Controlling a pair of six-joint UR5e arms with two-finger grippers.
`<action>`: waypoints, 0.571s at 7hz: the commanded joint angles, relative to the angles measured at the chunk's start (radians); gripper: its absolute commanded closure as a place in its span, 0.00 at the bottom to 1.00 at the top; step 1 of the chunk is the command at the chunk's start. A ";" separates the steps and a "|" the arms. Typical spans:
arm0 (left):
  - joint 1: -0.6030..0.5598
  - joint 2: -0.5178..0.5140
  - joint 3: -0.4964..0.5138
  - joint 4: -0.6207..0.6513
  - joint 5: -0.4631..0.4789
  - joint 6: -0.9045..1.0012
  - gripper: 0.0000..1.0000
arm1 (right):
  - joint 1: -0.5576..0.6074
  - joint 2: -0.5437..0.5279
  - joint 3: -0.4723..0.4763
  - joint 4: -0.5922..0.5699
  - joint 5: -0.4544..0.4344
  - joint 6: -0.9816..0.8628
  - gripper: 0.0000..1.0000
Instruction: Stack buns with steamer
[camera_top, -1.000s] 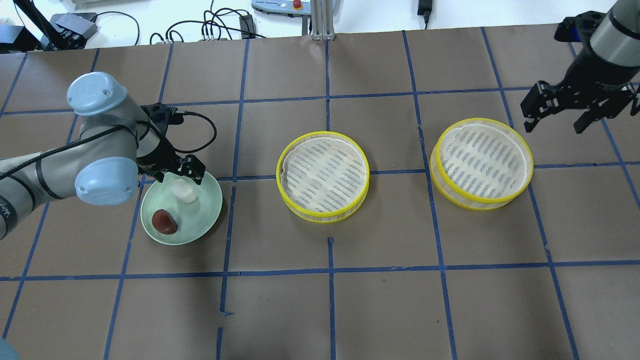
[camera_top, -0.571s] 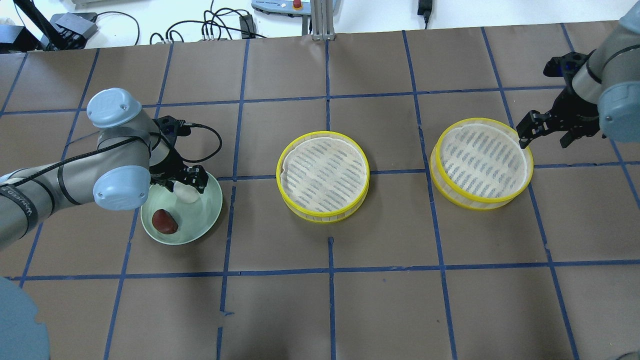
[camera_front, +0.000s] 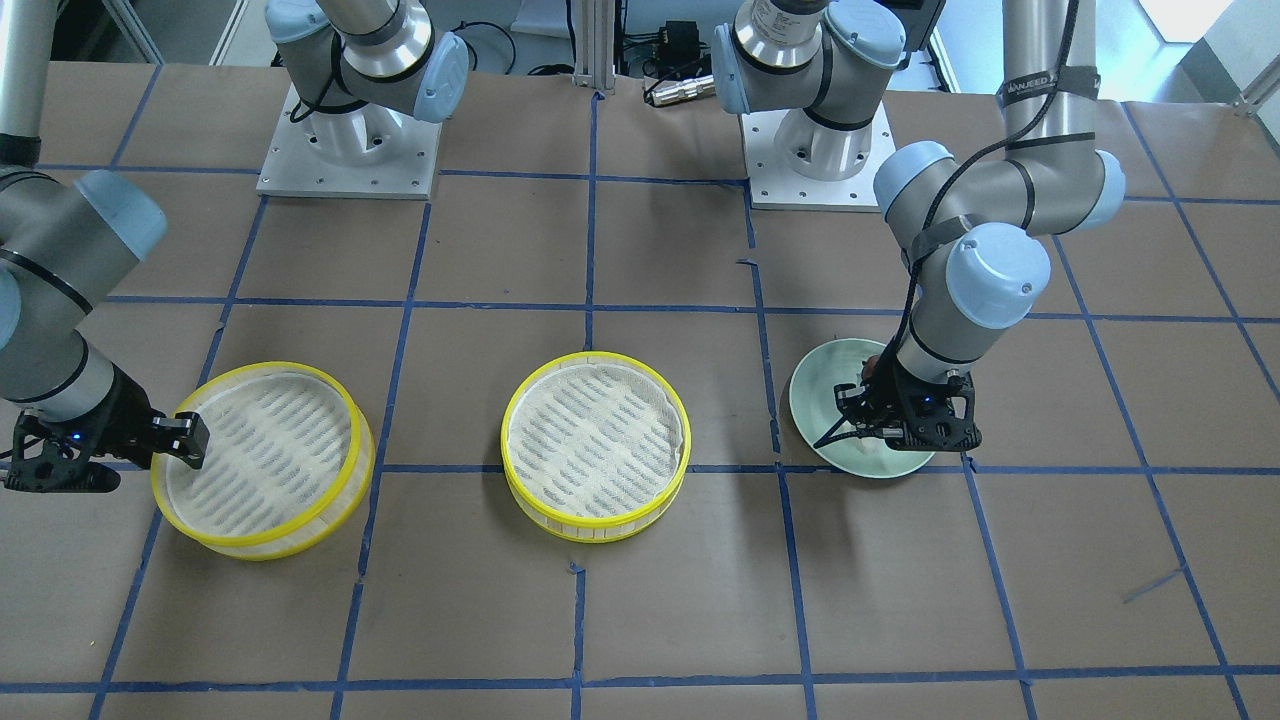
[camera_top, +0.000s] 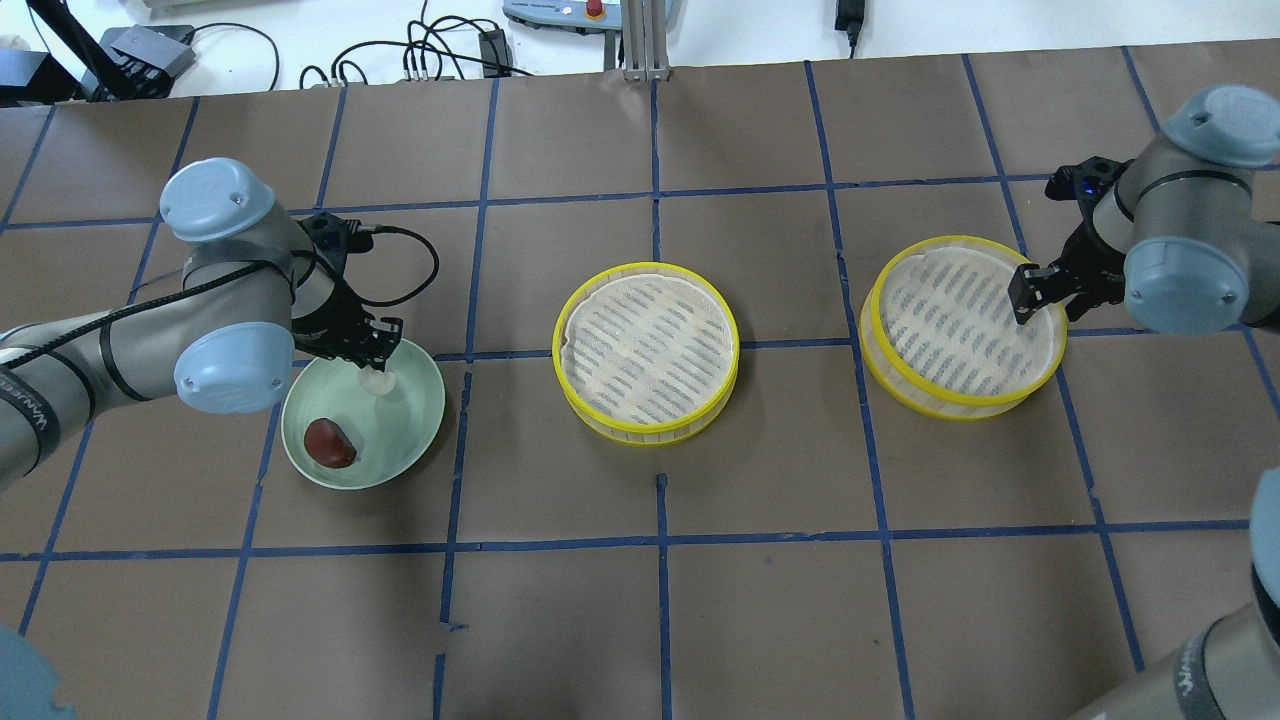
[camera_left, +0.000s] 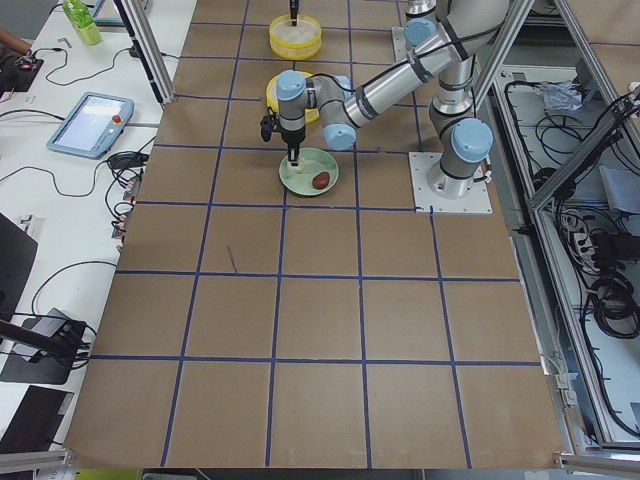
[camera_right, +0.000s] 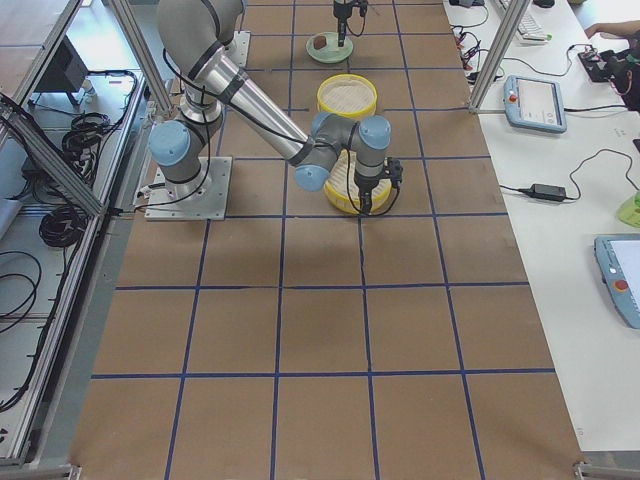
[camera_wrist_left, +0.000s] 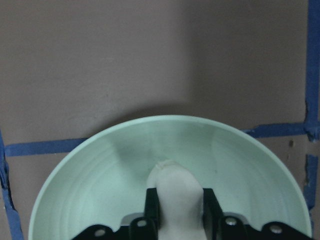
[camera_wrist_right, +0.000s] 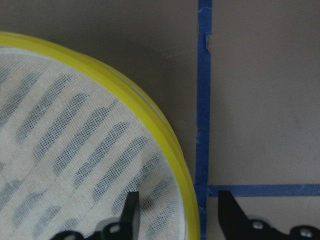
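Left gripper: jaws closed on the small oblong white bun, one finger pressed to each long side. The bun's end sticks out past the fingertips. The wrist view shows the grip clearly. Whether the bun is clear of the dish floor cannot be told.

Under these jaws: the pale green round plate. The jaws stand over the part of the plate farther from the robot's base.

The small dark reddish-brown bun lies on the same plate, apart from the jaws, on the side nearer the base and a little to the robot's left. It touches neither finger.

The middle round shallow steamer tray, with a bright yellow rim and a white cloth-lined slatted bottom, sits flat between the two grippers, well apart from both.

The matching right steamer tray sits flat, well apart from the left jaws and directly at the right ones.

Right gripper: jaws open, astride the right tray's yellow rim on its outer side. One finger is inside, over the cloth lining; the other is outside, over the brown paper table with its blue tape grid. A gap shows between each finger and the rim, so nothing is gripped.
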 joint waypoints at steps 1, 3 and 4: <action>-0.175 0.087 0.144 -0.212 -0.056 -0.260 0.96 | -0.012 0.002 0.001 0.004 -0.001 -0.002 0.95; -0.311 0.043 0.261 -0.235 -0.132 -0.514 0.96 | -0.015 -0.028 -0.018 0.034 -0.005 0.001 0.95; -0.329 0.009 0.260 -0.200 -0.219 -0.577 0.95 | -0.014 -0.079 -0.059 0.127 -0.004 0.000 0.95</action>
